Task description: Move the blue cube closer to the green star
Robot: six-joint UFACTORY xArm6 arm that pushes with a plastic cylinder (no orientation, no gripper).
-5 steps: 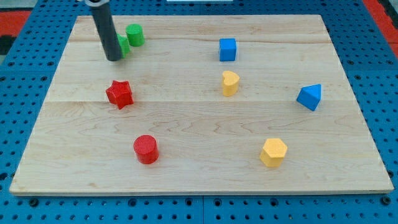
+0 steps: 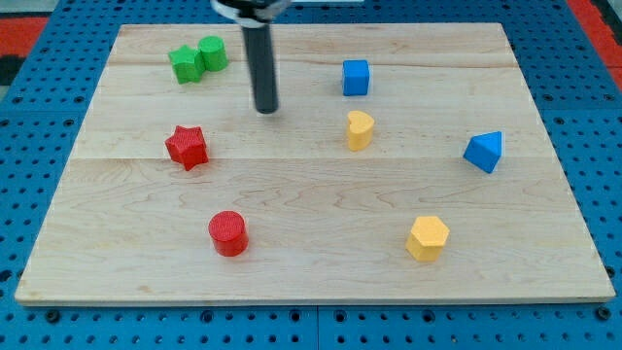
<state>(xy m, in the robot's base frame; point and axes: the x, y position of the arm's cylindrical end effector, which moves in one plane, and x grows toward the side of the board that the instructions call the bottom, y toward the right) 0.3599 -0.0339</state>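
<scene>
The blue cube [image 2: 356, 77] sits on the wooden board near the view's top, right of centre. The green star [image 2: 186, 64] lies at the top left, touching a green cylinder [image 2: 212, 52] on its right. My tip [image 2: 266, 109] rests on the board between them, about a fifth of the board's width left of the blue cube and slightly lower, and to the lower right of the green star. It touches no block.
A yellow block [image 2: 360, 129] lies just below the blue cube. A blue triangular block [image 2: 484, 152] is at the right. A yellow hexagon [image 2: 428, 237] is lower right. A red star [image 2: 187, 147] and a red cylinder [image 2: 228, 233] are at the left.
My tip has moved right, from beside the green star toward the blue cube. The green star is now uncovered. No block has moved.
</scene>
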